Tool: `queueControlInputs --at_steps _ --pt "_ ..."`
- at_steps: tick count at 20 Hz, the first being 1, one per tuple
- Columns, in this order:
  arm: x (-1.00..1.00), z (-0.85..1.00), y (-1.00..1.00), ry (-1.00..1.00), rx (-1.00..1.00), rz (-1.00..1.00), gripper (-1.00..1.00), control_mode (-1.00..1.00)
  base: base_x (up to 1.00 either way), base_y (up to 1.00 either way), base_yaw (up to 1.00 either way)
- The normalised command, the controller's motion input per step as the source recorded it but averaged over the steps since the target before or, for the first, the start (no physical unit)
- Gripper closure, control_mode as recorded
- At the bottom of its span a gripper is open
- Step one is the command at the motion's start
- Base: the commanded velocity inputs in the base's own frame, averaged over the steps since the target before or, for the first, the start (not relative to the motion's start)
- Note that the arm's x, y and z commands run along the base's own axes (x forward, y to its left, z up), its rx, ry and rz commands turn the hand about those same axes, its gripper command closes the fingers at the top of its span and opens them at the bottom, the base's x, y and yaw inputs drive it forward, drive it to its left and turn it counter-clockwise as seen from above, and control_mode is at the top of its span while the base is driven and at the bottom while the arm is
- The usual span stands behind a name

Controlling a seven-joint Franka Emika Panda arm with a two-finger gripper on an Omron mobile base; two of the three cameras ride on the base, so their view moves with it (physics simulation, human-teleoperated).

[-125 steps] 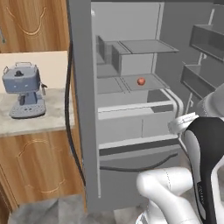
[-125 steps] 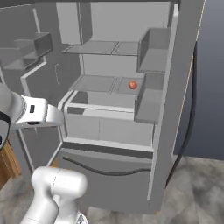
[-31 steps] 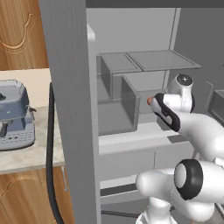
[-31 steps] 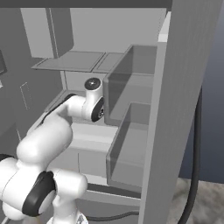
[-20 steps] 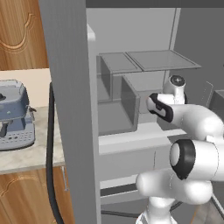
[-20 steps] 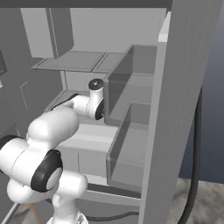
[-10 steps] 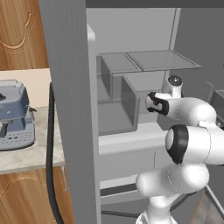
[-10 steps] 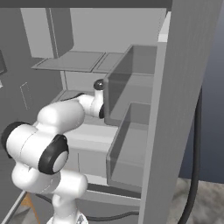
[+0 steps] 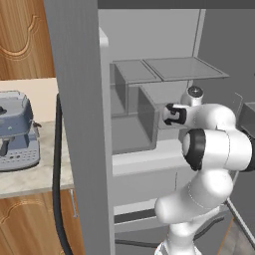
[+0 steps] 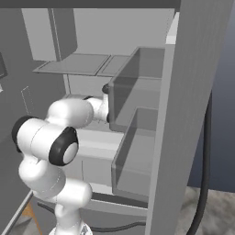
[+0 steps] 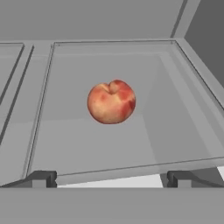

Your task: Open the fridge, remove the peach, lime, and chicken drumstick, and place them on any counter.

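The fridge (image 9: 149,45) stands open, its grey doors swung out to both sides. The peach (image 11: 111,101), round and orange-red, rests on a glass shelf (image 11: 179,127) inside. In the hand view it lies straight ahead of my gripper (image 11: 111,179). The gripper is open, with its two dark fingertips (image 11: 41,178) spread wide at the shelf's front edge and a clear gap to the fruit. My arm (image 9: 214,144) reaches into the fridge at shelf height, and its hand (image 9: 173,114) sits beside a door bin. The lime and the chicken drumstick are out of view.
The left door (image 9: 79,124) with its dark handle (image 9: 56,179) stands close on the left. Door bins (image 10: 137,119) hang on the right door (image 10: 193,92). A blue coffee machine (image 9: 17,132) sits on the marbled counter (image 9: 30,177) left of the fridge.
The hand has pushed deeper into the fridge towards the shelf, and the arm has folded in behind it. The gripper stays open.
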Motion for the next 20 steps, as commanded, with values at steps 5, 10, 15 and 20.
queueControlInputs --at_steps 5,10,15,20 --pt "0.31 -0.15 -0.01 0.0 0.0 0.0 -1.0 -1.0 0.0 0.0 0.0" --pt "0.33 -0.17 -0.01 0.0 0.0 0.0 -1.0 -1.0 0.0 0.0 0.0" --pt "0.3 -0.17 -0.11 0.0 0.0 0.0 -1.0 -1.0 0.0 0.0 0.0" --pt "0.35 -0.16 -0.11 0.01 0.0 0.0 -1.0 -1.0 0.0 0.0 0.0"
